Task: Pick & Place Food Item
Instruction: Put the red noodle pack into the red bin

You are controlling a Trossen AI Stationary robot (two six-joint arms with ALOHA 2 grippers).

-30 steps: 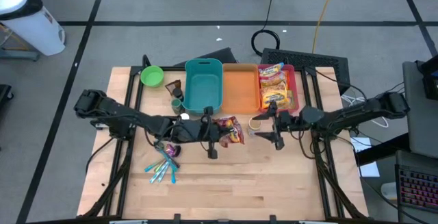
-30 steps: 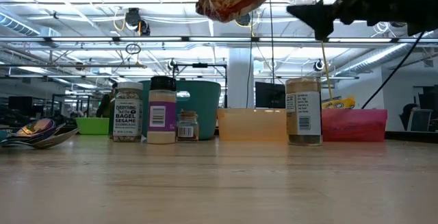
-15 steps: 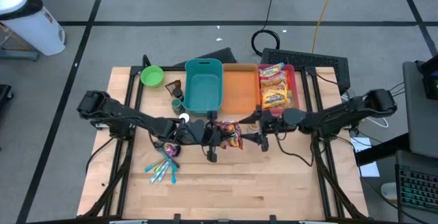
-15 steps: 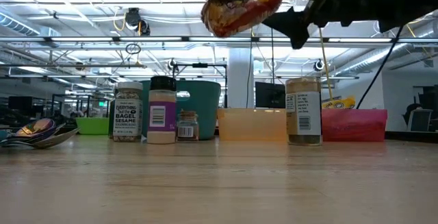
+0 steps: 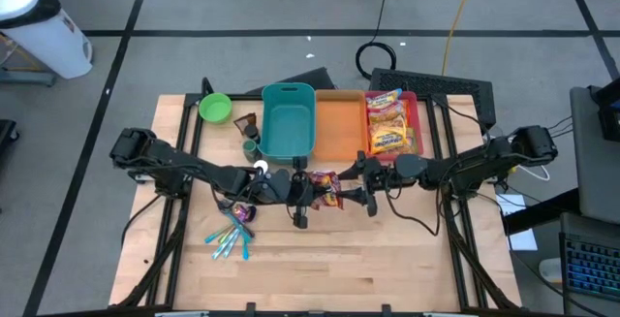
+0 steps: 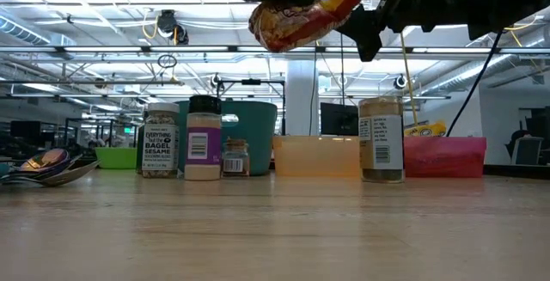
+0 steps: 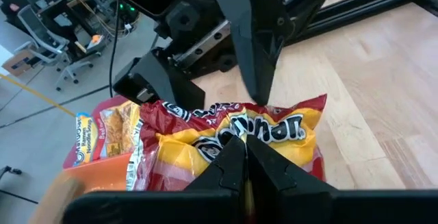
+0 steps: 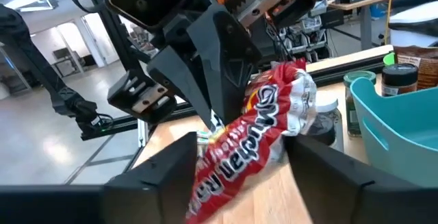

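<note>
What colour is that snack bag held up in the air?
Red and yellow snack bag, clearest in the left wrist view.

High view looks straight down on the whole table (image 5: 320, 269); low view level across it; both wrist views sit close, facing each other, sharing the raised snack bag (image 5: 326, 187).

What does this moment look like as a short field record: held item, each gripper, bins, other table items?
held item: snack bag, lifted clear of the table
left gripper: shut on the bag's edge
right gripper: fingers on either side of the bag's other end, not closed on it
bins: teal bin, orange bin, red bin holding packets
other items: green bowl, spice jars, spoons
</note>
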